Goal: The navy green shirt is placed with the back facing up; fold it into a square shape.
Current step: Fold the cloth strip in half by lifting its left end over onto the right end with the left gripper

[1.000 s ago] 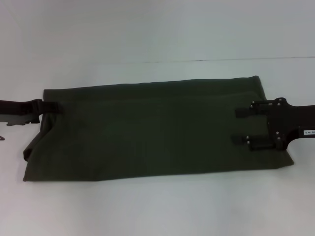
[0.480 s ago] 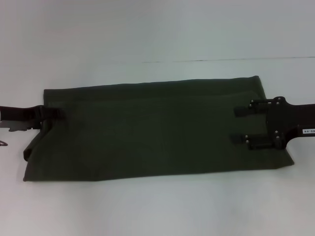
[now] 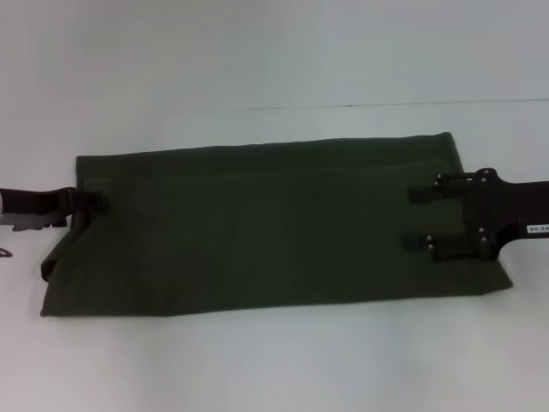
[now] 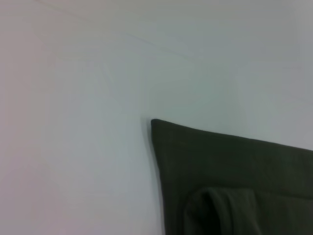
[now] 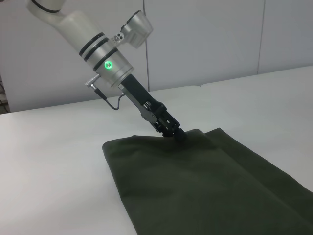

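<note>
Two grippers meet a folded green shirt [image 3: 274, 227] on a white table [image 3: 257, 51]. Left gripper [image 3: 86, 202] sits open at its left edge. Right gripper [image 3: 420, 219] hovers open over its right end.

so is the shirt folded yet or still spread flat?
Partly folded: the navy green shirt lies as a long rectangle, no sleeves showing, layered edges visible in the right wrist view. Not yet square.

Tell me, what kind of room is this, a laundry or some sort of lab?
Probably a robot test lab: a bare white table holds only one folded navy green shirt, plain pale wall panels stand behind, and the left gripper and right gripper work it.
</note>
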Controlling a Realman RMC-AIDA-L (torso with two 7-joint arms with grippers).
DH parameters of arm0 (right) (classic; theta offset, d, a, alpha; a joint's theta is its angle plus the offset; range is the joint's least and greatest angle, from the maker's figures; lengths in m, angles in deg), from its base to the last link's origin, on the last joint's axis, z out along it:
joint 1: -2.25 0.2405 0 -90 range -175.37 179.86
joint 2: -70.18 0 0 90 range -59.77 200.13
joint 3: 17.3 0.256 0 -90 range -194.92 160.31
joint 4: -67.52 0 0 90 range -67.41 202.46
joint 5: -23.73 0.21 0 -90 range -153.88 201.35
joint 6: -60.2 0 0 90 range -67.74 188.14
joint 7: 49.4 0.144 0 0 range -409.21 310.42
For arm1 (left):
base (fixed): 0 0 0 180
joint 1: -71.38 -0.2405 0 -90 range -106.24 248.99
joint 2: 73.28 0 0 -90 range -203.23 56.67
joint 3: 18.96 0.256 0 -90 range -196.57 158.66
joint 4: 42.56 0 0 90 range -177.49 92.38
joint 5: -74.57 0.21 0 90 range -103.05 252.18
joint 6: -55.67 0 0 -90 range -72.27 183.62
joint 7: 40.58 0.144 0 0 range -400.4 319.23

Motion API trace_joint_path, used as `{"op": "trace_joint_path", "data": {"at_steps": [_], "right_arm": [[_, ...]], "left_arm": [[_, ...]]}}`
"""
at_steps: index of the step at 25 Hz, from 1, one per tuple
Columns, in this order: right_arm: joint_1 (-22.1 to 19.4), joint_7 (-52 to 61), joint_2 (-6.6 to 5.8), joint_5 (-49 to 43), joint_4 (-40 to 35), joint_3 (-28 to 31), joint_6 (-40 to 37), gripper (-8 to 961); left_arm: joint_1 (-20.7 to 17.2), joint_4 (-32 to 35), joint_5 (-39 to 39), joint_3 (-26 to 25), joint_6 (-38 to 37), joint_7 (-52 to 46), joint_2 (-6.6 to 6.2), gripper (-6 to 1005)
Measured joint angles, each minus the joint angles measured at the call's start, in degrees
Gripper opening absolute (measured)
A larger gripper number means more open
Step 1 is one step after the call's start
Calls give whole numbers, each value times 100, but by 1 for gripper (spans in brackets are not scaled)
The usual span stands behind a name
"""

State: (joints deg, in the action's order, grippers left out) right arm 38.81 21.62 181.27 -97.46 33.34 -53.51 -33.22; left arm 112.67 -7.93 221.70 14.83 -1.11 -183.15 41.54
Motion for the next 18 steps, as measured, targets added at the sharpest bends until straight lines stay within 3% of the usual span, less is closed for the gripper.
{"op": "trace_joint_path", "data": {"at_steps": [18], "right_arm": [[9, 0, 0, 0, 0, -8, 8, 766]], "left_arm": [[38, -70, 0, 75, -151, -19, 3, 876]]}}
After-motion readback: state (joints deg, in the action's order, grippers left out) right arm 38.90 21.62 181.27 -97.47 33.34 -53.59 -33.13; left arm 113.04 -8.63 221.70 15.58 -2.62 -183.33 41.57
